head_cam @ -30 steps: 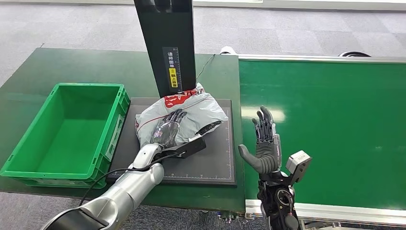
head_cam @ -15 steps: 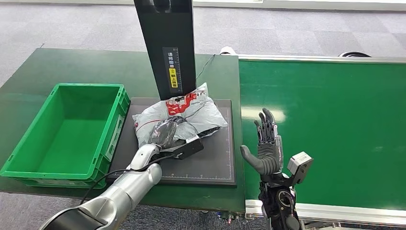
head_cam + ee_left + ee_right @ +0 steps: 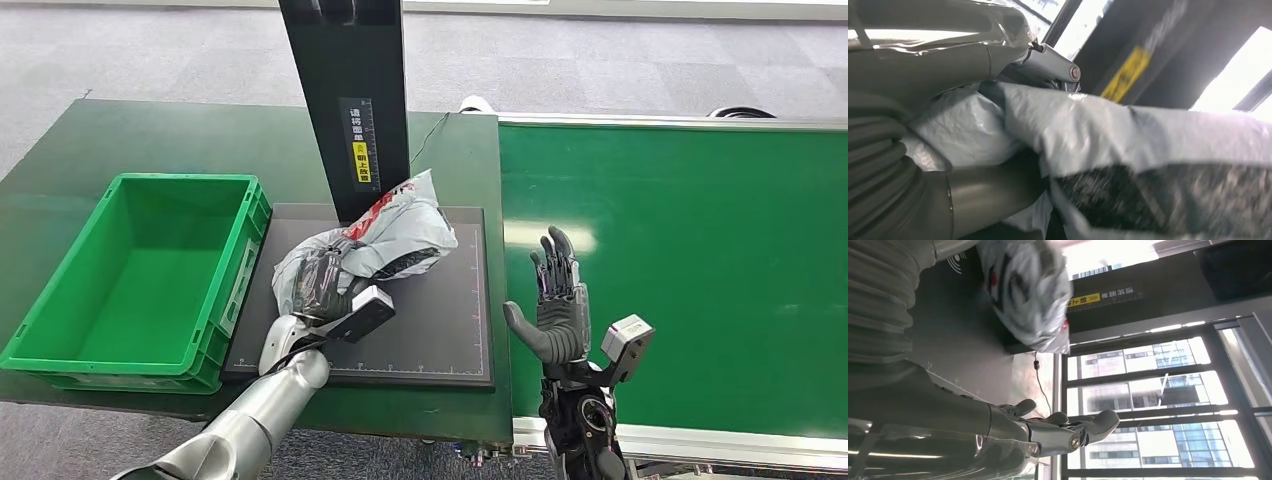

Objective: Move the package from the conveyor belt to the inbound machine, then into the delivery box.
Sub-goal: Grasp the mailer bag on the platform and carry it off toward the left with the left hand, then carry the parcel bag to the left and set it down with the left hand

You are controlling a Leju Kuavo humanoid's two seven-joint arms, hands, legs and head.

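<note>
A grey plastic package [image 3: 395, 232] with red print lies crumpled on the black platform [image 3: 440, 335] of the inbound machine, its far end against the machine's black column [image 3: 348, 90]. My left hand [image 3: 322, 282] grips the package's near-left end, which is bunched and lifted off the platform. In the left wrist view the grey package [image 3: 1128, 135] wraps over my left hand [image 3: 948, 195]. My right hand [image 3: 555, 300] is held upright and open at the conveyor belt's [image 3: 700, 260] left edge, empty. The right wrist view shows the package [image 3: 1028, 290] beyond my right hand [image 3: 1048, 432].
A green delivery box [image 3: 140, 275], empty, stands on the dark green table [image 3: 130, 130] directly left of the platform. The conveyor belt stretches to the right with nothing on it. The black column rises behind the package.
My left hand has closed on the package and pulled its near end up and toward the green box, bunching it. The right hand has stayed still.
</note>
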